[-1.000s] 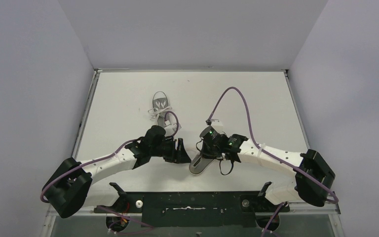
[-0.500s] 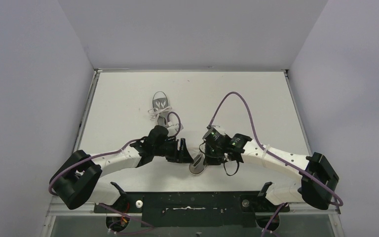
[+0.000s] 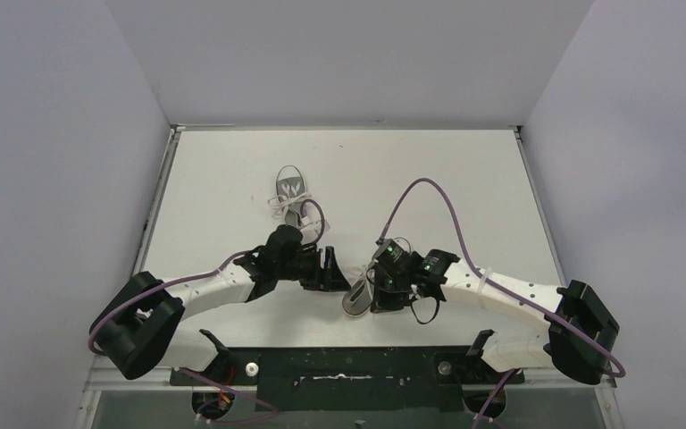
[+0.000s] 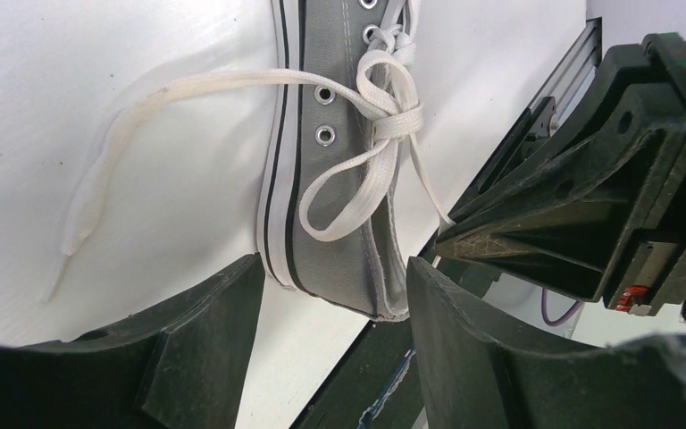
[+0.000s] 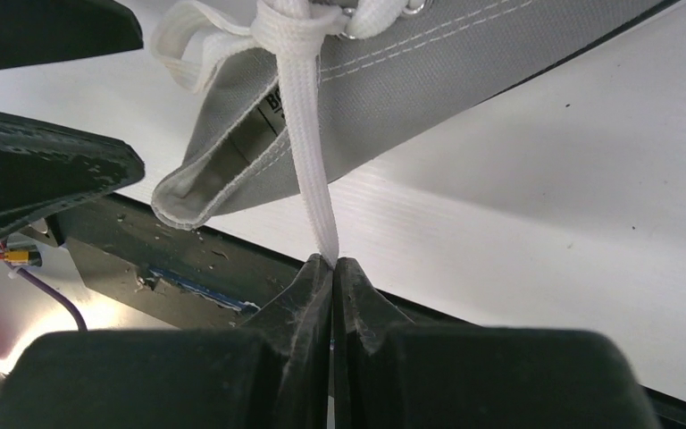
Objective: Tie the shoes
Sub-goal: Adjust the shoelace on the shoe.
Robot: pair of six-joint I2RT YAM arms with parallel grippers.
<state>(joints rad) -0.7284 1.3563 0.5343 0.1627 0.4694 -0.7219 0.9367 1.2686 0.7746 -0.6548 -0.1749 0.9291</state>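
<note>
I am clenching my right fingers on a flat white lace that is running taut up to the knot of the grey canvas sneaker with a white rubber sole edge. That sneaker is lying toward the near edge of the white table, between my two wrists. My left fingers are standing spread apart just beside its heel, grasping nothing. A loose lace end is trailing over the table. The second grey sneaker is sitting farther back, to the left.
</note>
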